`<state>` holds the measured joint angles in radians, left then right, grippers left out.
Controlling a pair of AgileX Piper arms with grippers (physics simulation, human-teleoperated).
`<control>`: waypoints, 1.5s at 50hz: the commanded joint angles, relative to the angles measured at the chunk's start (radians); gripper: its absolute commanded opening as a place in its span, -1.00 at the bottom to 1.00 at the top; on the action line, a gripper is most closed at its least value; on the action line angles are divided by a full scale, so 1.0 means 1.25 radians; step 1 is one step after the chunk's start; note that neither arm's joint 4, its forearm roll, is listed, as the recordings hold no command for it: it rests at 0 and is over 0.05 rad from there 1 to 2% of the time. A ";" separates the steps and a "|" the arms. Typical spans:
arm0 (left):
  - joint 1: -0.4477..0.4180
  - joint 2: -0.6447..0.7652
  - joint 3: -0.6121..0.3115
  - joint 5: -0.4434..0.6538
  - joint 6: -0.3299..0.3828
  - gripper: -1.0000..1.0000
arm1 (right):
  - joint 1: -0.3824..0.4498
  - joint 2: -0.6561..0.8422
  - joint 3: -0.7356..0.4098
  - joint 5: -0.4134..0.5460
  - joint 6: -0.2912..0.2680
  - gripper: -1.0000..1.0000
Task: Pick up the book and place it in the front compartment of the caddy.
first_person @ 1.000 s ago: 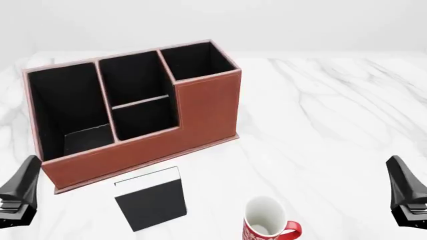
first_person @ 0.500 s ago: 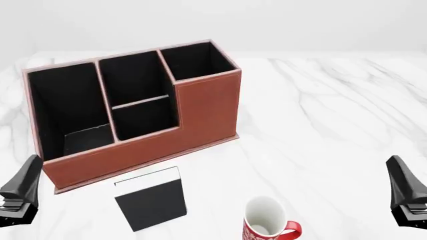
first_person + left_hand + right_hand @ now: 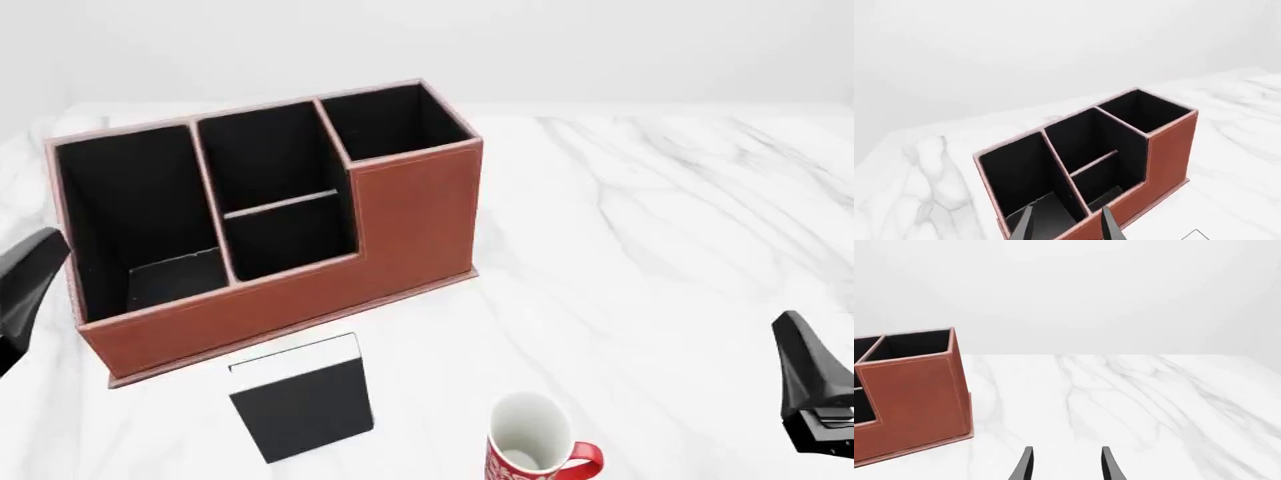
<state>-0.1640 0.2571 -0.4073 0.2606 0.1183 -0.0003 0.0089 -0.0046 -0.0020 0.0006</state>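
The book (image 3: 302,397) stands upright on the worktop (image 3: 641,240) just in front of the caddy (image 3: 414,215), free to grasp. Both the left gripper (image 3: 1064,225) and right gripper (image 3: 1064,465) hold their fingers apart, empty, well off it.

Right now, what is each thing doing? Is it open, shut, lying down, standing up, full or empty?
Book: shut, standing upright on the table in front of the caddy, nobody holding it.
Caddy: standing upright, all pockets open on top.
Front compartment: empty.
Mug: standing upright, looks empty.
Left claw: open, holding nothing, pointing at the caddy.
Right claw: open, holding nothing, over bare table.
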 commanded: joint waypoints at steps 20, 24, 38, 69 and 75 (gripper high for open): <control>-0.252 0.245 -0.281 0.230 0.265 1.00 | 0.000 0.000 0.000 0.000 0.000 1.00; -0.285 0.282 -0.307 0.261 0.308 1.00 | 0.000 -0.001 0.000 0.000 0.000 1.00; -0.430 0.380 -0.334 0.334 0.340 1.00 | 0.000 0.000 0.000 0.000 0.000 1.00; -0.553 0.532 -0.308 0.375 0.354 1.00 | 0.000 0.000 0.000 0.000 0.000 1.00; -0.546 0.564 -0.296 0.358 0.355 1.00 | 0.000 -0.001 0.000 0.000 0.000 1.00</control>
<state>-0.8388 0.9244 -0.7989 0.7088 0.5654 -0.0003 0.0088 -0.0046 -0.0020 0.0006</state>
